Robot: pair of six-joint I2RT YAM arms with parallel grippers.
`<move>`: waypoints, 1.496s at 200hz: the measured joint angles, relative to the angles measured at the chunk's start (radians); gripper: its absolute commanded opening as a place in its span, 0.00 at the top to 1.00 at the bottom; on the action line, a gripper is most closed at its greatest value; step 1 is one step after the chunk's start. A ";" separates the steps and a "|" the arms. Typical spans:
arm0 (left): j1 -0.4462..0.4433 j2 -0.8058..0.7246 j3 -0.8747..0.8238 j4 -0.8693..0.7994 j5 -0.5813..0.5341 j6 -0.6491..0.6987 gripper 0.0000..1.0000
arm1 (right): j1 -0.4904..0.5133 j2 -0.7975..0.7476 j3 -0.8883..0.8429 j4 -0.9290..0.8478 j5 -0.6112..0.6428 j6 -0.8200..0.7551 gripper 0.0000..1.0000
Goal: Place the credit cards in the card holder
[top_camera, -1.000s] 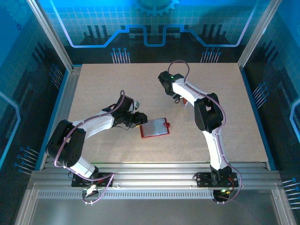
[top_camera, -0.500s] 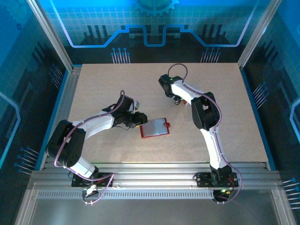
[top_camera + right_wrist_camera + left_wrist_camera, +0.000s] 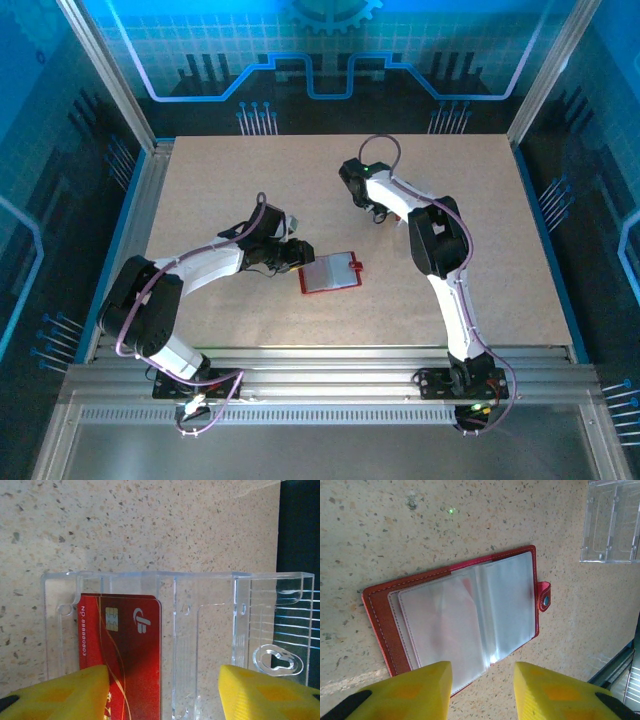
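The red credit card lies in a clear tray just ahead of the right pincer (spread, holding nothing), long axis pointing at it.

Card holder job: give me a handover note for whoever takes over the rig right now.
Left gripper: open, at an edge of the red folding card holder, which lies opened flat on the table.
Right gripper: open, over a clear plastic case with a red credit card in it.
Done: holder opened.
Left: take the red card out, slide it into a pocket.
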 measured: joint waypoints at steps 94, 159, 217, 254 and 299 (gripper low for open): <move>0.001 0.000 0.000 0.002 0.001 -0.005 0.62 | -0.025 -0.021 -0.001 -0.001 0.006 -0.011 0.55; 0.004 0.000 0.000 0.024 0.006 -0.007 0.62 | -0.044 -0.067 -0.016 0.004 -0.034 -0.015 0.49; 0.005 -0.001 0.000 0.026 0.012 -0.007 0.62 | -0.062 -0.071 -0.021 0.004 -0.208 -0.003 0.60; 0.007 -0.001 0.000 0.026 0.012 -0.007 0.62 | -0.095 -0.071 -0.021 0.000 -0.278 0.007 0.60; 0.009 -0.001 0.000 0.027 0.012 -0.007 0.62 | -0.119 -0.071 -0.038 0.018 -0.398 0.012 0.69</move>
